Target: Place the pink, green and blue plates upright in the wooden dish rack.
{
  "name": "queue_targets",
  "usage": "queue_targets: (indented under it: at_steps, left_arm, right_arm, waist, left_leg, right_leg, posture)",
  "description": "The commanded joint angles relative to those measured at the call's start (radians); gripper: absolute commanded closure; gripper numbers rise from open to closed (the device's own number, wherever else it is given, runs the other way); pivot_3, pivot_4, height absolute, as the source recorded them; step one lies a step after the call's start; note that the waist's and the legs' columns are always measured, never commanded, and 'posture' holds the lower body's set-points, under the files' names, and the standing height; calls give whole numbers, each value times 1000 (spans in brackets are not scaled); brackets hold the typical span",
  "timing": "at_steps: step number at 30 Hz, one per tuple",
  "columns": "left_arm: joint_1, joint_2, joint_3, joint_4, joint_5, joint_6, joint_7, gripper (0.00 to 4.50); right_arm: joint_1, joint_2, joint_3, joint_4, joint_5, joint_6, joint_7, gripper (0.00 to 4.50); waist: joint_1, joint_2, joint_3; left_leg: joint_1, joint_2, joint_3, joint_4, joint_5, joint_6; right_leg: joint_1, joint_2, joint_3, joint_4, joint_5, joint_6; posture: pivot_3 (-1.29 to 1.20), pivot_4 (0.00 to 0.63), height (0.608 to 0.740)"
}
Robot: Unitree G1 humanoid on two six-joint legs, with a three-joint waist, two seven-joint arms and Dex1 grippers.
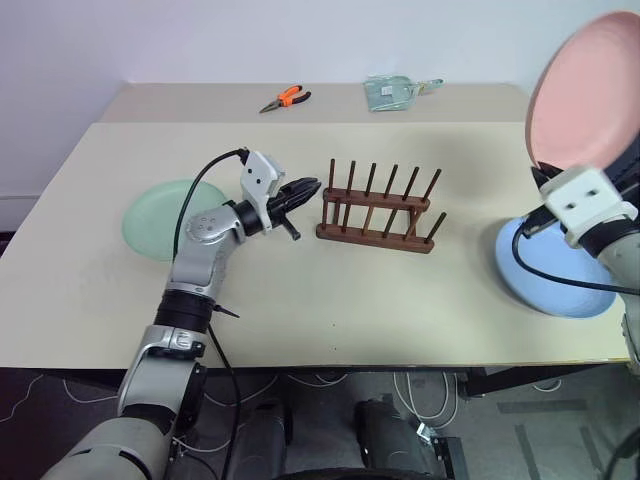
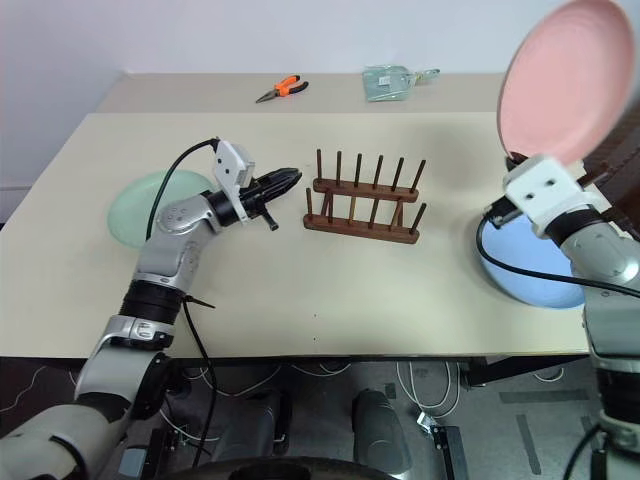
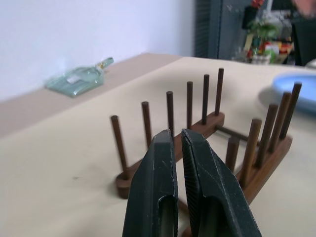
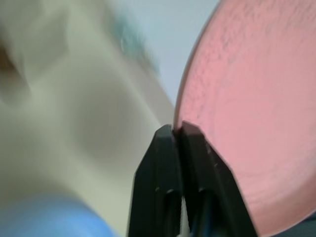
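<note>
Pink plate held aloft on the right, wooden rack waiting at table centre.

The right gripper [image 4: 177, 129] is pinched on the rim of the round pink plate [image 1: 585, 90], holding it nearly upright, above the round blue plate [image 1: 550, 275] lying flat on the beige table [image 1: 400, 310]. The small dark brown wooden dish rack [image 1: 378, 210] stands well to the left of that plate, its long axis running across the table, so the plate's face probably needs turning across the rails, though motion blur hides its exact angle. The left gripper [image 3: 178, 143], fingers closed on nothing, points at the rack's near end; the round green plate [image 1: 160, 218] lies flat behind it.
</note>
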Motion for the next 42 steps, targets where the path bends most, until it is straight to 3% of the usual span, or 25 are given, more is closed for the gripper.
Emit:
queue_targets:
  at_steps: [1, 5, 13, 23, 35, 39, 42]
  left_arm:
    - [27, 51, -18, -20, -20, -10, -136, 4236]
    - [54, 95, -32, -53, -44, 45, -244, 4236]
    - [107, 131, -48, -152, -67, 151, -318, 4236]
    - [164, 135, -60, -231, -64, 199, -326, 4236]
    - [179, 136, -62, -242, -70, 210, -329, 4236]
    - [173, 138, -55, -235, -94, 258, -341, 4236]
    - [163, 139, -41, -216, -106, 288, -336, 2899]
  right_arm:
    - [-20, 44, -105, -212, 438, 224, 37, 4449]
    - [-45, 66, -130, -239, 687, 334, 38, 4449]
    - [-98, 45, -146, -102, 860, 387, 131, 4449]
    - [-162, 31, -120, 61, 896, 430, 267, 4449]
    - [-186, 75, -89, 172, 869, 455, 279, 4449]
    - [-219, 79, -84, 200, 837, 451, 256, 3192]
    - [-223, 68, -81, 169, 749, 397, 229, 1653]
  waist:
    - [2, 0, 0]
    - [7, 0, 0]
    - [3, 0, 0]
    - [5, 0, 0]
    - [4, 0, 0]
    - [3, 0, 0]
    - [3, 0, 0]
  left_leg:
    - [0, 0, 0, 0, 0, 0]
    - [0, 0, 0, 1, 0, 0]
    - [-1, 1, 1, 0, 0, 0]
    - [-1, 1, 2, 0, 0, 0]
    - [-1, 1, 2, 0, 0, 0]
    - [-1, 1, 2, 0, 0, 0]
    - [-1, 1, 2, 0, 0, 0]
  right_leg:
    - [0, 0, 0, 0, 0, 0]
    - [0, -1, 0, 0, -2, -4]
    - [-1, -2, 0, -1, -2, -4]
    - [-2, -2, 0, 0, -2, -4]
    - [-2, -1, 0, 0, -2, -4]
    - [-3, -1, 0, 0, -2, -4]
    - [-3, -1, 0, 0, -2, -4]
  posture:
    - [0, 150, 732]
    - [0, 150, 732]
    - [0, 150, 732]
    - [0, 150, 732]
    - [0, 150, 732]
    - [0, 150, 732]
    - [0, 150, 732]
